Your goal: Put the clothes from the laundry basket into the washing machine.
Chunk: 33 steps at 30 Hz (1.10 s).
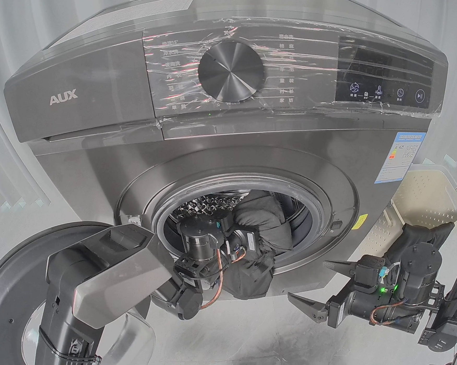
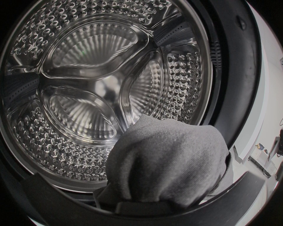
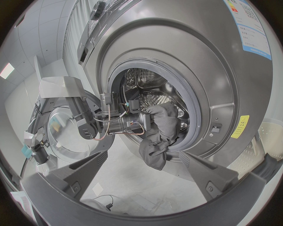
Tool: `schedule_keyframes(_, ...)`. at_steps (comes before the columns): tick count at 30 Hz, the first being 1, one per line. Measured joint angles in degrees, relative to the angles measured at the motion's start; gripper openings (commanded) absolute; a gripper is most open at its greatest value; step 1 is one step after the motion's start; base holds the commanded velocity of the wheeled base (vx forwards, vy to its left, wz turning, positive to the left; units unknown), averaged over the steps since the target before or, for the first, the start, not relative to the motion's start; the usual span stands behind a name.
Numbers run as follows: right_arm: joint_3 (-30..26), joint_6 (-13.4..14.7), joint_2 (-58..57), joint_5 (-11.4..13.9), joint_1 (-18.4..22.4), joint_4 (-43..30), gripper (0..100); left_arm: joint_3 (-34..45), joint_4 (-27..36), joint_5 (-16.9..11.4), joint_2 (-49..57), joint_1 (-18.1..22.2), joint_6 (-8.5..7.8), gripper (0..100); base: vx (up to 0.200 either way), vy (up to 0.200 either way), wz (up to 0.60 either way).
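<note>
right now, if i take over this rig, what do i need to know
Left gripper: at the washing machine mouth, dark garment bunched over it; grip hidden.
Garment: partly inside the drum, tail hanging out over the rim.
Right gripper: open, empty, low in front of the machine.
Done: nothing fully in the drum.
Left: get this garment in, then the dark clothing in the laundry basket.

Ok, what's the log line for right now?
step: loading | left arm: at washer opening | grey cloth: bunched at arm's end, partly inside opening, rest hanging out | right hand: open, empty, in front of washer
</note>
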<state>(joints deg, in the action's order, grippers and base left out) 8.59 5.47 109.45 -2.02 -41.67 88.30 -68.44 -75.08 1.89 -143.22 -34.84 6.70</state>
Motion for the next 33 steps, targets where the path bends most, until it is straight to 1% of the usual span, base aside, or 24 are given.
schedule_keyframes(6, 0.0, 0.0, 0.1, 0.0, 0.0, 0.0, 100, -5.5, 4.3, 0.2, -1.5, 0.7, -0.09, 0, 0.0, 0.0, 0.0)
schedule_keyframes(12, 0.0, 0.0, 0.1, 0.0, 0.0, 0.0, 100, -13.1, 8.7, 0.5, -3.6, 1.8, -0.3, 0, 0.0, 0.0, 0.0)
schedule_keyframes(17, 0.0, 0.0, 0.1, 0.0, 0.1, 0.0, 100, -19.5, 12.7, 1.7, -5.5, 3.1, -0.26, 0, 0.0, 0.0, 0.0)
schedule_keyframes(22, 0.0, 0.0, 0.2, 0.0, 0.2, 0.0, 100, -23.0, 15.4, 2.4, -6.5, 4.1, -0.2, 0, 0.0, 0.0, 0.0)
schedule_keyframes(31, 0.1, 0.1, 0.5, 0.0, 0.1, 0.0, 100, -32.1, 21.5, 4.0, -7.3, 5.8, 0.07, 0, 0.0, 0.0, 0.0)
schedule_keyframes(33, 0.1, 0.1, 0.6, 0.0, 0.1, 0.0, 100, -33.4, 22.0, 4.2, -7.6, 6.0, 0.11, 0, 0.0, 0.0, 0.0)
